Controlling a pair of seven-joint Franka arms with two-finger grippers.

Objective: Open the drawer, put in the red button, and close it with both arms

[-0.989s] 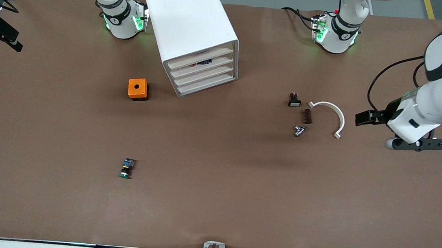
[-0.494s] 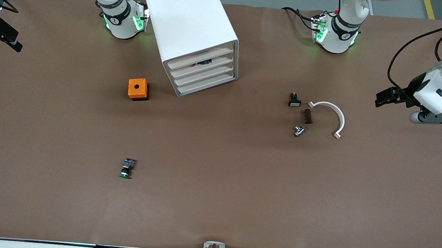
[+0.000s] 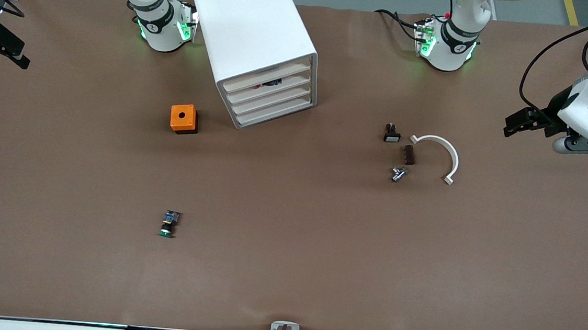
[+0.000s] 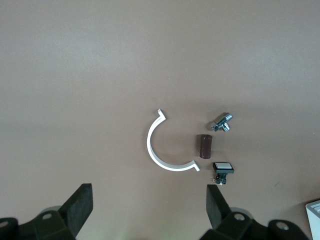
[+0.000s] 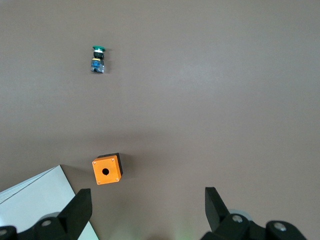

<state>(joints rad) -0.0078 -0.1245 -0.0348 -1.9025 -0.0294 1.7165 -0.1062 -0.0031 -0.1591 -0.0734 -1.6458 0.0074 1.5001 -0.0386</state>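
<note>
The white drawer cabinet (image 3: 256, 36) stands near the right arm's base, and its drawer fronts (image 3: 270, 99) stand flush. A small dark item (image 3: 270, 83) shows in the gap under the top front. I cannot tell what it is, and no red button shows in any view. My left gripper (image 3: 584, 146) (image 4: 149, 200) hangs open and empty over the table at the left arm's end. It looks down on a white arc (image 4: 160, 150). My right gripper (image 5: 148, 202) is at the left edge of the front view. It is open and empty above an orange box (image 5: 106, 170).
The orange box (image 3: 184, 118) sits beside the cabinet. A green-capped button (image 3: 168, 224) (image 5: 97, 59) lies nearer the front camera. The white arc (image 3: 439, 150), a brown cylinder (image 3: 409, 154), a metal fitting (image 3: 399, 174) and a white-capped switch (image 3: 391, 134) lie together.
The left arm has swung away from the small parts toward its own end of the table and farther from the front camera. Nothing on the table has moved.
</note>
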